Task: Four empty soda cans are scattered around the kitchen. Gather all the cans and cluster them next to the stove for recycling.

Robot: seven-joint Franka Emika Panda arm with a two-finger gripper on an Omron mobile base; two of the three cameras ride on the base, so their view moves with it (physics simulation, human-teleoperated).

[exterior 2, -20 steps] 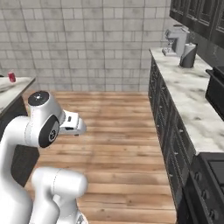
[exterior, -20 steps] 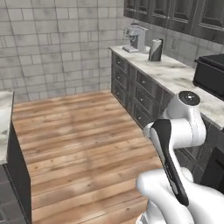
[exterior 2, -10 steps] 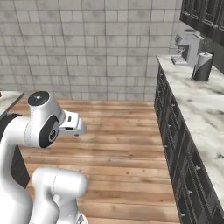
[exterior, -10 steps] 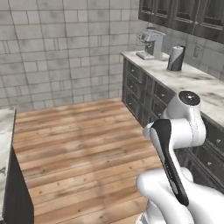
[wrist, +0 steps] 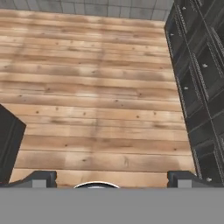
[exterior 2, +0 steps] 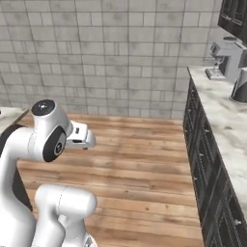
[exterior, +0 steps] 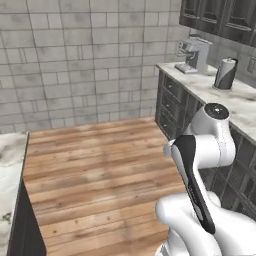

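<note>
The soda cans and the stove are out of view. My gripper (wrist: 113,178) hangs over the kitchen's wood plank floor (wrist: 96,109) and points down at it. Its two dark fingertips (wrist: 43,177) stand wide apart at the bottom of the hand view, open with nothing between them. My white arm (exterior: 202,145) is folded close over the base, with the hand tucked low in front of it.
A marble counter (exterior: 236,102) on dark grey drawer cabinets (wrist: 197,87) runs along the right. It carries a coffee machine (exterior: 194,54) and a dark canister (exterior: 225,73). Another marble counter (exterior: 9,165) sits at the left, its dark end (wrist: 8,144) beside the hand.
The whole picture has shifted, so the base has moved: the right counter with the coffee machine has slid rightward and nearer. My arm keeps its pose and the gripper stays open.
</note>
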